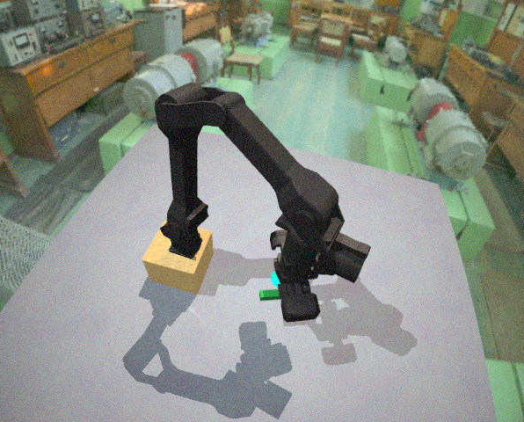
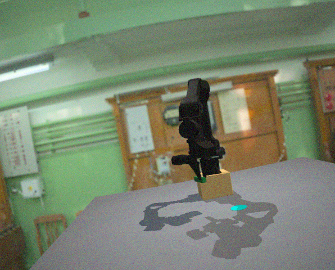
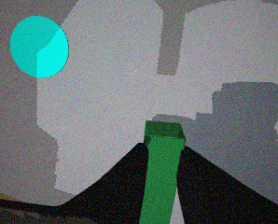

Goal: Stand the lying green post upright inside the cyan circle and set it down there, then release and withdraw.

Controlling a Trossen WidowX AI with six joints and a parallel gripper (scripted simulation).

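The green post is held roughly level, well above the table. My gripper is shut on it, with one finger on each side in the wrist view. One end of the post sticks out past the fingertips; in the top view the rest is hidden behind the gripper. The cyan circle lies flat on the table. It is partly hidden by the arm in the top view, and at the upper left of the wrist view, off to the side of the post.
The arm's base stands on a tan block, whose edge also shows at the lower left of the wrist view. Shadows of the arm lie across the grey table, partly over the circle. The table's edges show in the top and exterior views.
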